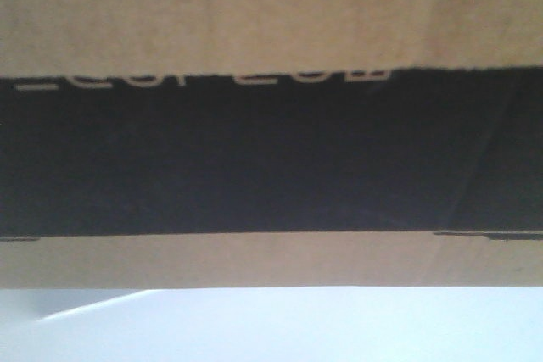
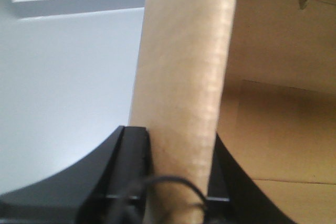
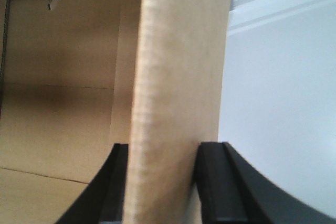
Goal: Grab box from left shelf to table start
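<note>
Pinching one wall of the box with the left gripper and the opposite wall with the right gripper, probably shared its weight evenly; filled the front view, white bench just below.

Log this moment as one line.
left gripper shut on brown corrugated cardboard box wall | right gripper shut on box wall | box fills front view
</note>
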